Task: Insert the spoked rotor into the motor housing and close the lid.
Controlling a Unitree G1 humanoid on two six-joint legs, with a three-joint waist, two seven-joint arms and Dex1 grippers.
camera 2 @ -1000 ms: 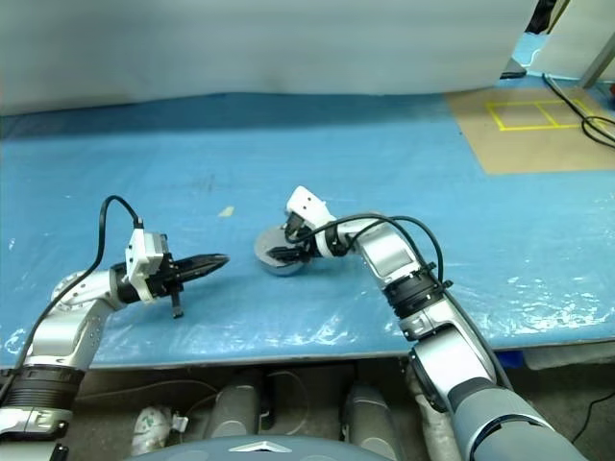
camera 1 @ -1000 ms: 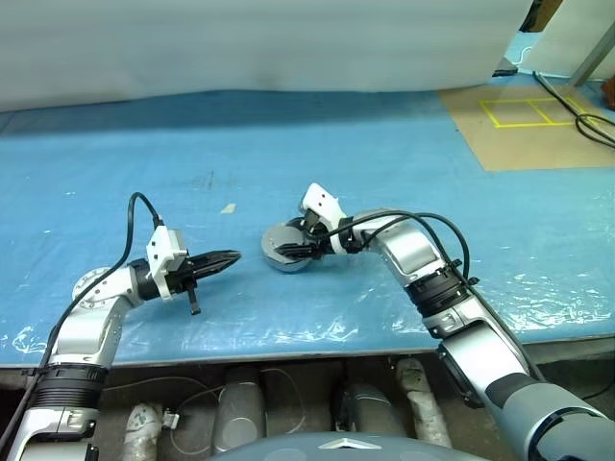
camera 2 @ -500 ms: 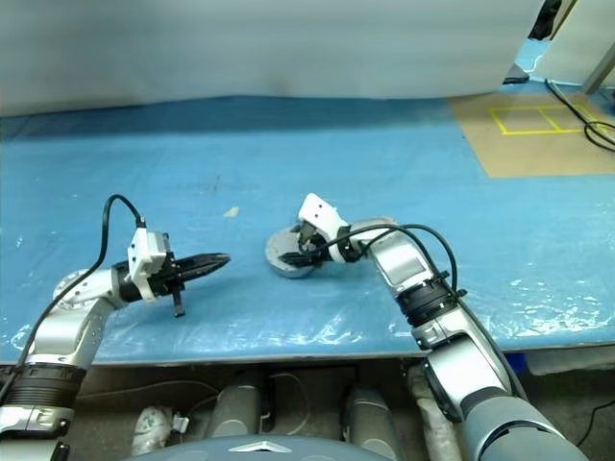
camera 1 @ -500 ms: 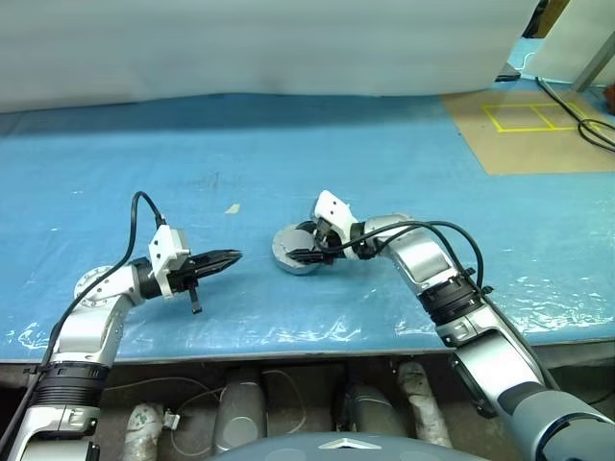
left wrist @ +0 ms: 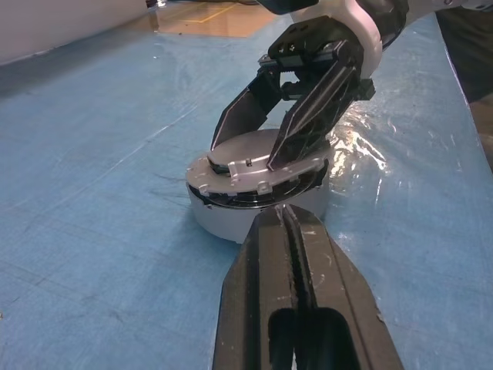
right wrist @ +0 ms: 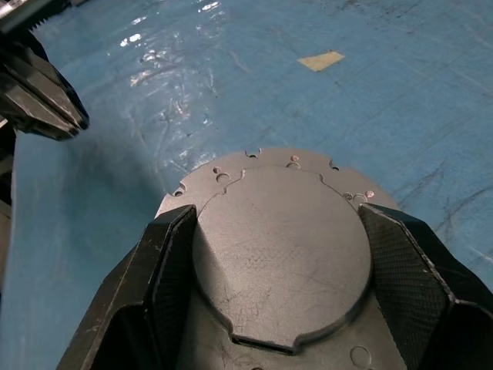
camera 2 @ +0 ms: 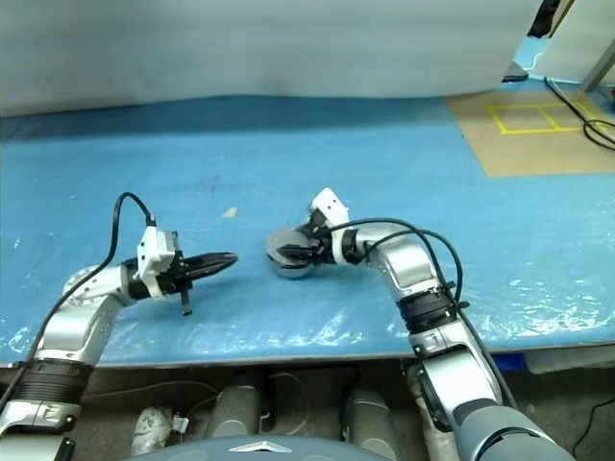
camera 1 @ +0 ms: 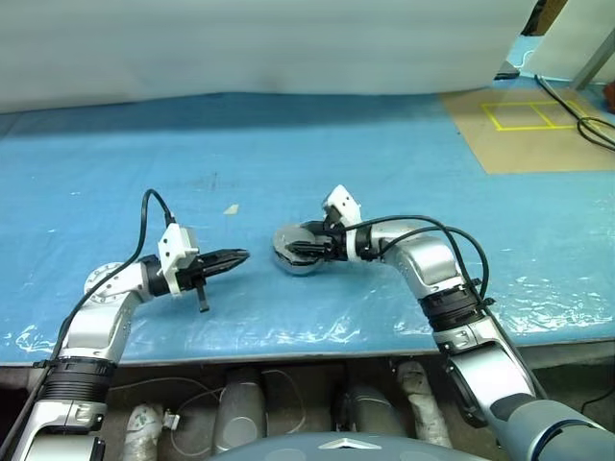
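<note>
Gripping lid (left wrist: pixel 258 166) on motor housing (left wrist: pixel 231 220) | right gripper (right wrist: pixel 281 254) is clamping it | left gripper (left wrist: pixel 289 231) is hovering closed, empty

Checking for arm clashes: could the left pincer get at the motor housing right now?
Probably only its near side: the left pincer has bare mat ahead, but the right pincer straddles the lid on the motor housing.

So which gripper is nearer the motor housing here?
Right. The right gripper straddles the lid on top of the motor housing; the left gripper is shut and held off to its side, apart.
</note>
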